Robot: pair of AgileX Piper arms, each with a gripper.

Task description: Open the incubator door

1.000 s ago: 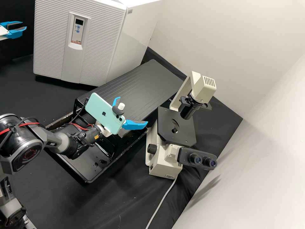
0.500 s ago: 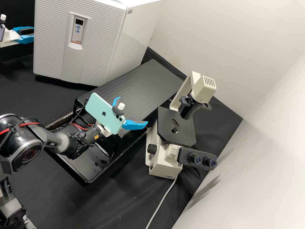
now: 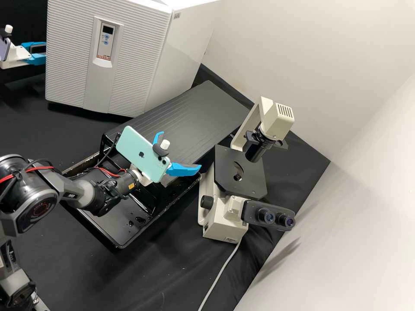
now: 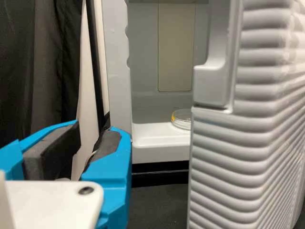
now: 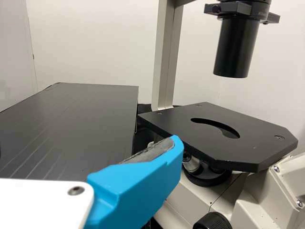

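Note:
The ridged white incubator door [image 3: 134,56] stands at the back left. In the left wrist view the door [image 4: 257,71] is ajar, baring the grey inside with a clear dish [image 4: 182,119] low down. At the far left is my left gripper [image 3: 45,52], its fingertips partly hidden behind the door's left edge. The left wrist view has the left gripper [image 4: 94,131] open, nothing between its pads, beside the opening. My right gripper [image 3: 180,150] is spread open near the microscope, away from the door. One finger of the right gripper [image 5: 89,145] shows clearly in its wrist view.
A black slatted board [image 3: 190,112] slants between incubator and microscope [image 3: 233,216], above a black tray [image 3: 114,239]. The microscope's stage [image 5: 214,133] lies close to the right finger. Dark cloth [image 4: 38,62] hangs near the left gripper.
Over the last second the left gripper has come further rightward and somewhat down in the high view, its tips passing behind the door's edge. The right arm has kept still.

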